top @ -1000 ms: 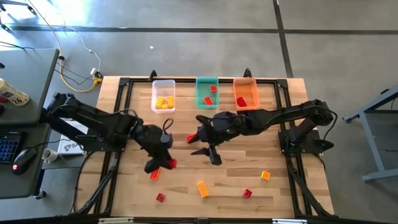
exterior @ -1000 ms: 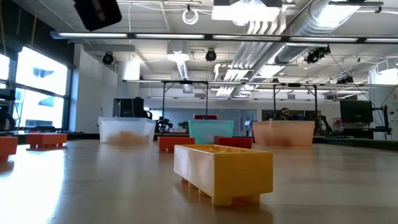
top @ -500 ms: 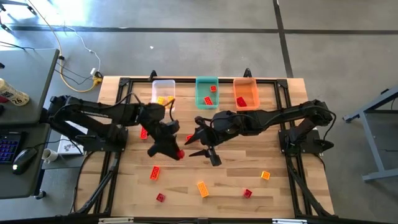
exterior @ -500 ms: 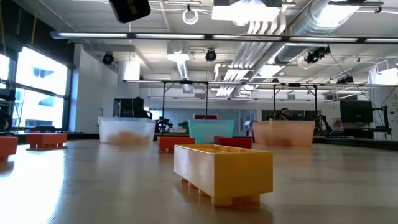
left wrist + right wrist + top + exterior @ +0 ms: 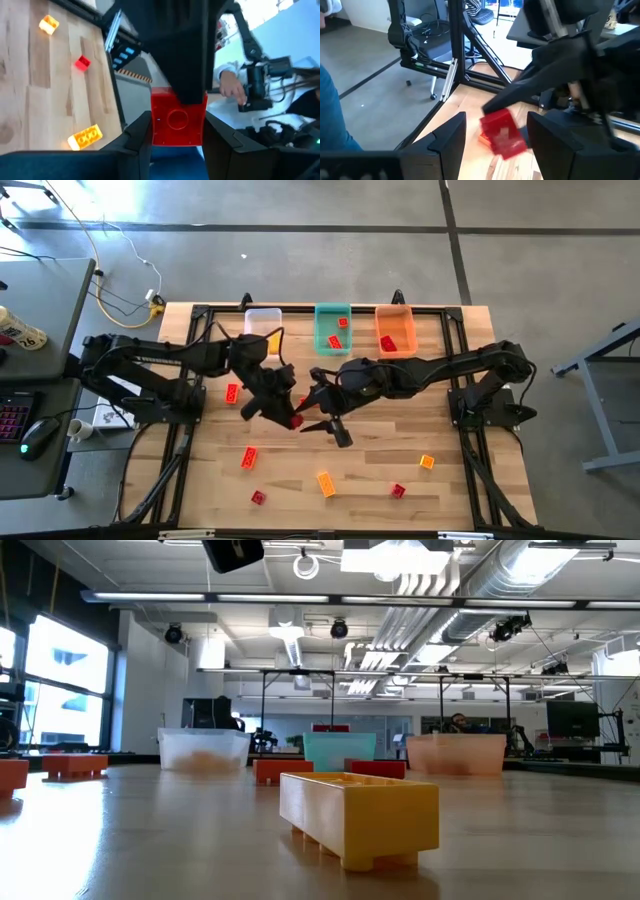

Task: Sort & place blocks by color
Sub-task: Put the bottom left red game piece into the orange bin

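Observation:
A small red block (image 5: 295,420) hangs above the middle of the table, with my left gripper (image 5: 287,416) shut on it. My right gripper (image 5: 310,412) faces it from the table's right and is open. In the right wrist view the red block (image 5: 502,132) stands between the right gripper's two fingers (image 5: 451,136). More blocks lie flat on the near part of the table: orange-red (image 5: 249,457), red (image 5: 258,498), orange (image 5: 325,482), red (image 5: 397,491), orange (image 5: 427,462). Another red one (image 5: 232,392) lies at the left. My left gripper pinches the red block's two opposite sides (image 5: 156,125) between its two fingers (image 5: 137,136). It comes at the block roughly level, from the table's left. The block is lifted clear of the table. My right gripper: its fingers stand on either side of the block; I cannot tell whether they touch it.
Along the far edge stand a clear bin (image 5: 263,318) with yellow blocks, a teal bin (image 5: 332,311) and an orange bin (image 5: 394,312), the last two with red blocks inside. In the low view a yellow-orange block (image 5: 358,815) sits close. A person's hand (image 5: 231,89) shows beyond the table.
My left gripper has carried the red block up from the near left of the table toward the middle and the right gripper, turning as it went. The block now stands between the right gripper's fingers. The orange-red block beside its old place stays on the table.

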{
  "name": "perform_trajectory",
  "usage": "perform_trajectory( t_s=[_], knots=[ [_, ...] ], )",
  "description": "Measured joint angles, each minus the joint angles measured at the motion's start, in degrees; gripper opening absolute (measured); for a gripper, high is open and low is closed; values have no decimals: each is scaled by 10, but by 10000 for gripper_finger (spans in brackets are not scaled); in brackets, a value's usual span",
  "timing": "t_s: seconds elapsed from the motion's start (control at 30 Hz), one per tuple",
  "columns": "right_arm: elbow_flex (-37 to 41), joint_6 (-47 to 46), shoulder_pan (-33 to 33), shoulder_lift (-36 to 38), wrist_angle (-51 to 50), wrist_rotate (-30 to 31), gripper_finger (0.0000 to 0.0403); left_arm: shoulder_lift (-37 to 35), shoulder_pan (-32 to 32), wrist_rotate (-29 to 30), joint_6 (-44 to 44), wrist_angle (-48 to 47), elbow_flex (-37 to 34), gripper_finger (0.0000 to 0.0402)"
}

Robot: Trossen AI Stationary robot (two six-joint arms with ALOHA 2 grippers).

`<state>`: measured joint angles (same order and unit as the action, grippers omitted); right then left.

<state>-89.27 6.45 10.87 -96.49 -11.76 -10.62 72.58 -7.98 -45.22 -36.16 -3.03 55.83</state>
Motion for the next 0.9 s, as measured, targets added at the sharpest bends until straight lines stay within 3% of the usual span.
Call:
perform_trajectory(
  t_s=[0.5,0.9],
  knots=[
    [0,-5,0,0,2,11,189,2,-10,-4,-65,48,0,106],
    [0,4,1,-8,0,-2,82,33,-11,-43,-126,89,-2,115]
  ],
)
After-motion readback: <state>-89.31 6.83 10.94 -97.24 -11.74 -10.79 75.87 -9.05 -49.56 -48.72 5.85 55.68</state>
